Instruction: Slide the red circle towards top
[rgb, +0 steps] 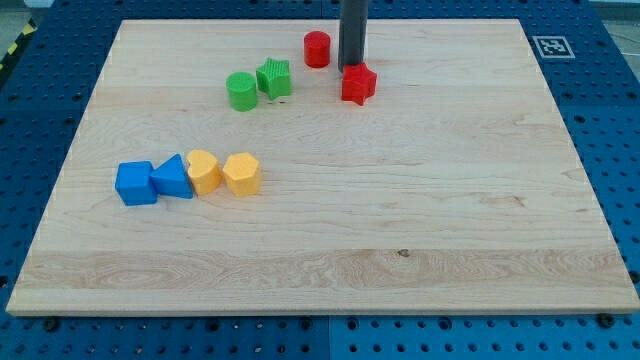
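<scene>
The red circle (317, 48) stands near the board's top edge, a little left of centre. A red star (358, 84) lies just below and to its right. My tip (350, 67) comes down from the view's top and ends between them, just right of the red circle and touching or nearly touching the red star's upper left side. The rod is dark and upright.
A green circle (241, 91) and a green star (274, 78) sit touching, left of the red blocks. At the left, a row holds a blue square (135, 183), a blue triangle (173, 178), and two yellow blocks (203, 171) (241, 174). The wooden board (400, 220) sits on a blue pegboard.
</scene>
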